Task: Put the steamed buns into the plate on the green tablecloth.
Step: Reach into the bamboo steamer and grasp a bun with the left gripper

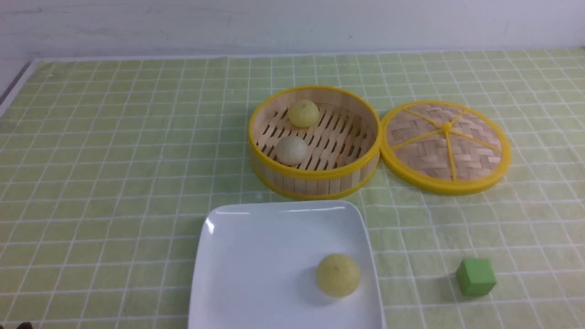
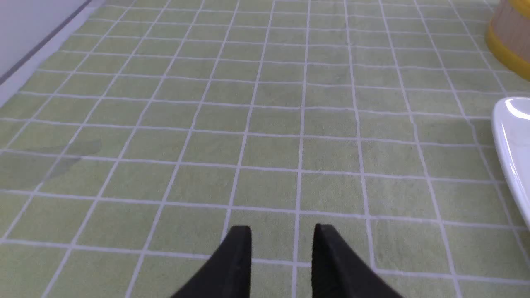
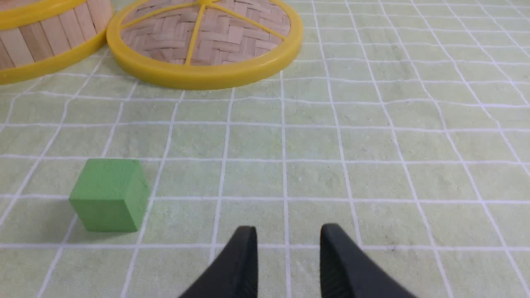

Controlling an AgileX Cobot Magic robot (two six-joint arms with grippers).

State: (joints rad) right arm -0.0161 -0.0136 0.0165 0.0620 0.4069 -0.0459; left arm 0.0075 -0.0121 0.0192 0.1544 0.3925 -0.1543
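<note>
Resting on white plate (image 1: 256, 265), yellow bun (image 1: 338, 275), both grippers (image 2: 282, 240) (image 3: 288, 240) parted, unladen

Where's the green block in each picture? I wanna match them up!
Front view: the green block is near the bottom, toward the right edge.
Left wrist view: it isn't there.
Right wrist view: it's on the left side, a bit below the middle.
Shared landmark: the yellow-rimmed steamer peeks into all three pictures.

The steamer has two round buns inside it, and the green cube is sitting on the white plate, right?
Not quite: the front view shows the green cube on the tablecloth, to the right of the white plate. The steamer does have two buns inside.
</note>
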